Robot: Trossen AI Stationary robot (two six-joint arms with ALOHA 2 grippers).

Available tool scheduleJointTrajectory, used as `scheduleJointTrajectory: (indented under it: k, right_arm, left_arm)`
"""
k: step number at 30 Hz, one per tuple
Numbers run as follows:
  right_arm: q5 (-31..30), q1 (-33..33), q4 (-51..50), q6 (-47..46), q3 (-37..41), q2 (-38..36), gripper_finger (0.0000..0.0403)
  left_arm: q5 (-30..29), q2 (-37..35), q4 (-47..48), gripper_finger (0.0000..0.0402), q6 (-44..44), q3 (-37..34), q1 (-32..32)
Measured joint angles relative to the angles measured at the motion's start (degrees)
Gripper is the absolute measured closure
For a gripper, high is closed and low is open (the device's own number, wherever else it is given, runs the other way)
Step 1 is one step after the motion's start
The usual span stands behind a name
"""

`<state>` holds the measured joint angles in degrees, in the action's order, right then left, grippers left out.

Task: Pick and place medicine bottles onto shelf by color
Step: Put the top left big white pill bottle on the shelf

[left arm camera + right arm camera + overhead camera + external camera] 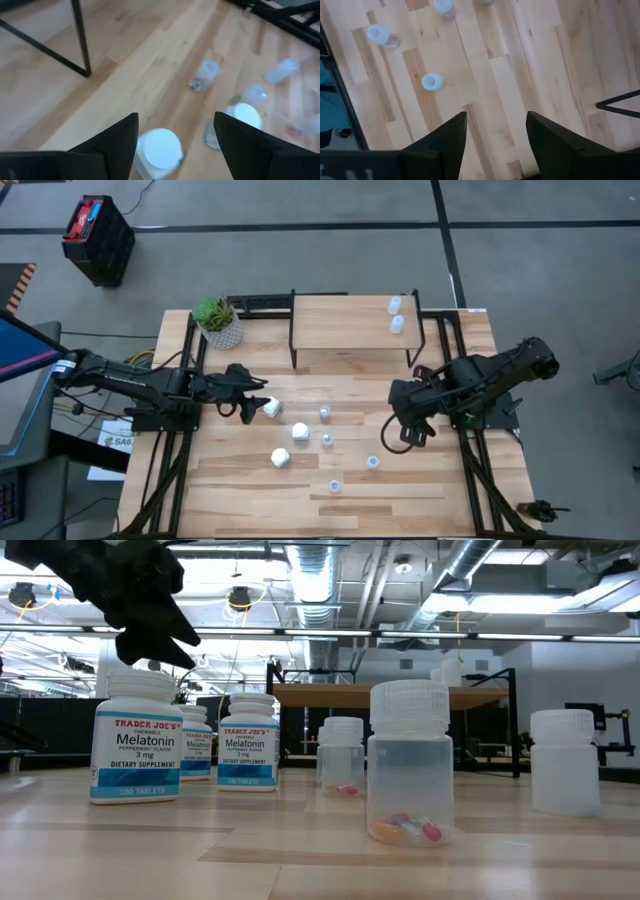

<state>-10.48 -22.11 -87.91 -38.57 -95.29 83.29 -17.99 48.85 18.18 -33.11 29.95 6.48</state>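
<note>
Melatonin bottle (pixel 271 408) stood upright on the table, just off the left gripper (pixel 252 406) at three o'clock; fingers spread, nothing held. Right gripper (pixel 408 432) waited well apart, open, empty.

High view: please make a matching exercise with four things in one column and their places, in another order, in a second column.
Things:
1. plant pot
2. two translucent bottles
3. left gripper
4. right gripper

Places:
A. on the shelf, right end
B. over bare table, no bottle between its fingers
C. table's far left corner
D. at a white bottle

Pairs: 1-C, 2-A, 3-D, 4-B
</note>
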Motion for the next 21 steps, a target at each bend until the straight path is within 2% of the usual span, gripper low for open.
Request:
scheduleJointTrajectory:
  k: [3,6,15,21]
  right_arm:
    - [-0.15,0.14,-0.52,-0.02,0.0,0.0,0.0177]
    - [-0.15,0.15,-0.56,-0.02,0.0,0.0,0.0177]
    - [-0.15,0.15,-0.56,-0.02,0.0,0.0,0.0177]
    - [-0.15,0.16,-0.54,-0.02,0.02,0.0,0.0177]
  left_arm:
    - [-2.18,1.15,-1.43,0.016,0.89,0.79,0.07]
    - [-1.88,2.7,-0.44,0.0173,-0.51,3.74,1.29]
    - [-6.31,15.46,19.2,0.0216,-7.57,16.25,7.16]
    - [-6.43,23.84,27.84,0.0211,-10.35,18.95,7.71]
